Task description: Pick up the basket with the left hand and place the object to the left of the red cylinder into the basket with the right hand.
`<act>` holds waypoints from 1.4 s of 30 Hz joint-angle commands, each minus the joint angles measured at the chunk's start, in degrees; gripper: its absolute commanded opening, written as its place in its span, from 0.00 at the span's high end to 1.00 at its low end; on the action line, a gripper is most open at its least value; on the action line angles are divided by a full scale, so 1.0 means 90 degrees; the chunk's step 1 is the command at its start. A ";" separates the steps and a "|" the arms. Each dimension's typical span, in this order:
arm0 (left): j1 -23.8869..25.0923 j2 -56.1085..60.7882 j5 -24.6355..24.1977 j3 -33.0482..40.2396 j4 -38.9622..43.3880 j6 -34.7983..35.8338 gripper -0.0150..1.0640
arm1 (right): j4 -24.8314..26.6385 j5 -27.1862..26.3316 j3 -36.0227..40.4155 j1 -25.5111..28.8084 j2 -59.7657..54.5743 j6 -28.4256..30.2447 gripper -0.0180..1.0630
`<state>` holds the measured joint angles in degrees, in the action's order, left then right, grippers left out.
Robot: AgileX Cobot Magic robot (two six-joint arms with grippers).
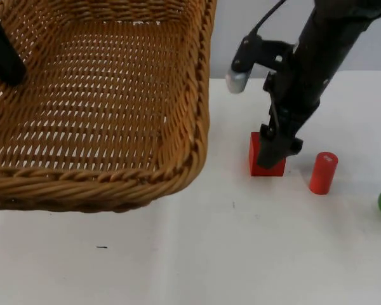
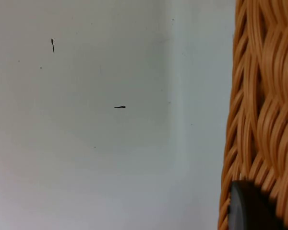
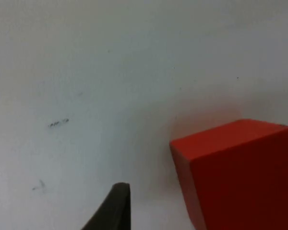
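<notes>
Basket (image 1: 101, 95) is up in my left gripper (image 2: 252, 211); right gripper (image 1: 276, 149) straddles the block (image 1: 261, 166) left of the cylinder (image 1: 322, 173), can't tell if it's clamped.

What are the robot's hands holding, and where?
The left gripper holds the basket by its rim. The right gripper is at the red block; its grasp can't be told.

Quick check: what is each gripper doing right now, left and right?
Left gripper: shut on the wicker basket, holding it above the table.
Right gripper: down at the red block; open or shut cannot be told.
</notes>
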<state>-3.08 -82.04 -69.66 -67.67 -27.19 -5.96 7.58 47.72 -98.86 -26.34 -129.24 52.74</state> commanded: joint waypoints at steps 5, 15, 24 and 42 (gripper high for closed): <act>-0.0034 0.0093 -0.0016 0.0003 -0.0258 0.0057 0.99 | 0.0158 0.0296 -0.0716 -0.0029 -0.0482 0.0098 0.02; -0.0034 0.0093 -0.0034 0.0003 -0.0263 0.0103 0.99 | 0.0170 0.0531 -0.1043 -0.0029 -0.0833 0.0191 0.02; -0.0034 0.0093 -0.0034 0.0003 -0.0262 0.0103 0.99 | 0.0052 0.0544 -0.1043 -0.0029 -0.0911 0.0191 0.03; -0.0034 0.0093 -0.0034 0.0003 -0.0262 0.0144 0.99 | -0.0234 0.0522 -0.1043 -0.0029 -0.1018 0.0136 0.25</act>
<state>-3.08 -82.04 -69.73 -67.67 -27.39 -5.14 5.84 52.25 -107.95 -26.34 -138.60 53.81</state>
